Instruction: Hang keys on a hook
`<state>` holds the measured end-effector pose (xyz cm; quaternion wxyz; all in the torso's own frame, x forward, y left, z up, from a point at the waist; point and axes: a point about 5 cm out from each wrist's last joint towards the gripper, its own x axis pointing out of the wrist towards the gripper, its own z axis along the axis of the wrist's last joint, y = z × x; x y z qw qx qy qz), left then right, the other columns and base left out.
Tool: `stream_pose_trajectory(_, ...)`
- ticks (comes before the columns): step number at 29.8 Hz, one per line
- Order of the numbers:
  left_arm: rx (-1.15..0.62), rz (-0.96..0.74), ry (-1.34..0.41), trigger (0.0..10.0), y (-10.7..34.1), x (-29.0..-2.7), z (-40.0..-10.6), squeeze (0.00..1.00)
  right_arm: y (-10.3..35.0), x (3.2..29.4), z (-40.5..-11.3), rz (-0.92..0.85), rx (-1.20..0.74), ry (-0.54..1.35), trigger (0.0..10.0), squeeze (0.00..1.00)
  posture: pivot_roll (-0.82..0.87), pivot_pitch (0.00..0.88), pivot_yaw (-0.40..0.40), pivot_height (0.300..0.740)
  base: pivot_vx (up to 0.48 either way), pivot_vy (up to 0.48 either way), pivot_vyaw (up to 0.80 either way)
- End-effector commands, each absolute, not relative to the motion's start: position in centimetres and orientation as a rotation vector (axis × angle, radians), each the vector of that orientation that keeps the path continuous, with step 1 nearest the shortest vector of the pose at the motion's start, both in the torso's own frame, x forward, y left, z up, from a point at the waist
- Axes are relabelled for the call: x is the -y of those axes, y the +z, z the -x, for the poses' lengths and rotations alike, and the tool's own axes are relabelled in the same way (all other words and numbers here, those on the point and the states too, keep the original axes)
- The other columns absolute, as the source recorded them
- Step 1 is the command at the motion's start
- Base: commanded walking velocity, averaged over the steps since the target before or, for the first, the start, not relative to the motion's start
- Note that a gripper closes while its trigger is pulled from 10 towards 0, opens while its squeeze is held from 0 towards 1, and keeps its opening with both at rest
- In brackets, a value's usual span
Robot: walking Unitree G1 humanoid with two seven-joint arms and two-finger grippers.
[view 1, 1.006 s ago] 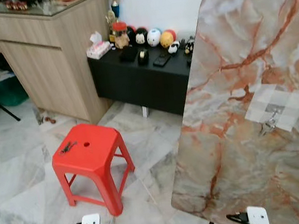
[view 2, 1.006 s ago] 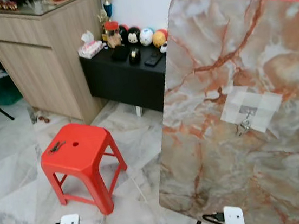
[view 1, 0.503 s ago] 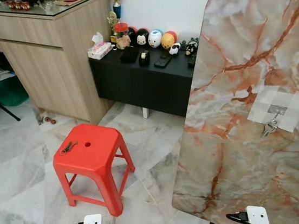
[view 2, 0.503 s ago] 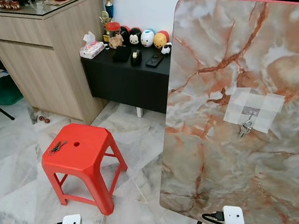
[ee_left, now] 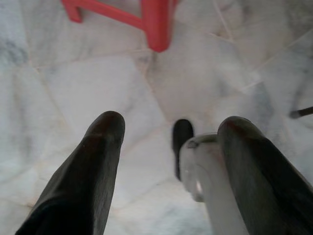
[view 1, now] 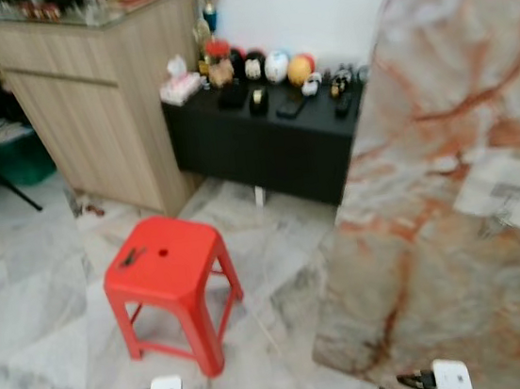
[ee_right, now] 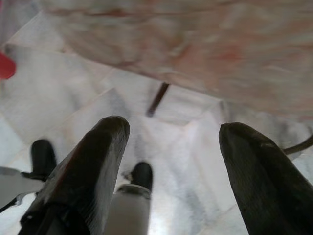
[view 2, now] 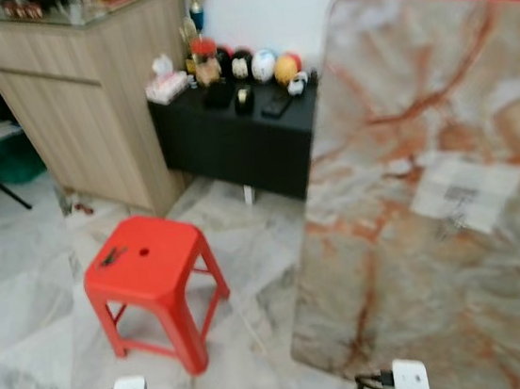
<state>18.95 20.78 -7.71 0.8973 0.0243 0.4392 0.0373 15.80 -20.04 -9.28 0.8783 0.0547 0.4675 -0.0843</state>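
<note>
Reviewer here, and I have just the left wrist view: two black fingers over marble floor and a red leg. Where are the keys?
Observer: The keys lie on top of the red stool, near its left edge in the head view.
Reviewer: Is there a hook anywhere?
Observer: A blurred hook sits on a pale patch on the marble-pattern board, to the robot's right.
Reviewer: Is the right gripper carrying anything?
Observer: No. The right gripper is open over the floor, below the board's lower edge.
</note>
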Motion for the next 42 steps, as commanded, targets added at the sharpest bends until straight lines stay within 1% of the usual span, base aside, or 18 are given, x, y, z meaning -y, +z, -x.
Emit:
stream_pose_trajectory(1, -0.934, -0.064, 0.057, 10.0, -7.9, -20.7, -18.7, 0.00, -9.1, 19.8, -16.4, -0.121, -0.965, -0.182, 10.0, 0.00, 0.02, 0.000, -0.052, 0.740, 0.000, 0.480, 0.00)
stream_pose_trajectory(5, -0.927, -0.056, 0.078, 10.0, -7.8, -20.9, -18.7, 0.00, -9.0, 19.6, -16.7, -0.099, -0.962, -0.161, 10.0, 0.00, 0.03, 0.000, -0.057, 0.740, 0.000, 0.480, 0.00)
stream_pose_trajectory(21, -0.923, -0.051, 0.082, 10.0, -7.7, -21.0, -18.9, 0.00, -8.8, 19.4, -17.3, -0.111, -0.944, -0.177, 10.0, 0.00, 0.04, 0.000, -0.067, 0.740, 0.000, 0.480, 0.00)
stream_pose_trajectory(42, -0.919, -0.057, 0.085, 10.0, -7.6, -21.1, -19.0, 0.00, -8.6, 20.1, -17.5, -0.117, -0.935, -0.205, 10.0, 0.00, 0.04, 0.000, -0.072, 0.740, 0.000, 0.480, 0.00)
